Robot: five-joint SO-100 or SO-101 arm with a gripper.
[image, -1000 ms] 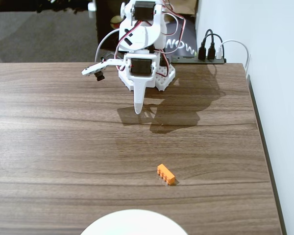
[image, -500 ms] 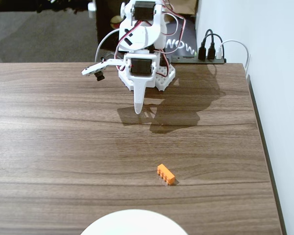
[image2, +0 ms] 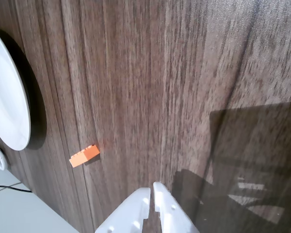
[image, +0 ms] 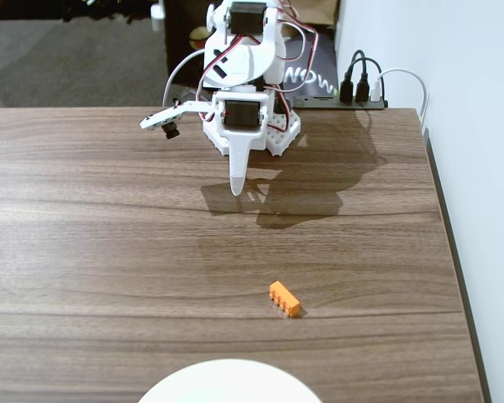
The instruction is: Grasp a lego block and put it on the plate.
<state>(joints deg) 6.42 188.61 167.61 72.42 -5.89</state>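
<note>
Pincer [image2: 152,190] pressed together, empty; one lego block [image: 285,299], one plate [image: 231,383].

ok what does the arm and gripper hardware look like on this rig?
White printed plastic arm with black servo blocks set into it and red, black and white cables looping along its sides. The gripper is all white: two smooth tapered fingers ending in rounded tips, with small round holes near the finger bases in the wrist view. A small dark module on a white bracket sticks out sideways. No legible markings on the arm.
</note>
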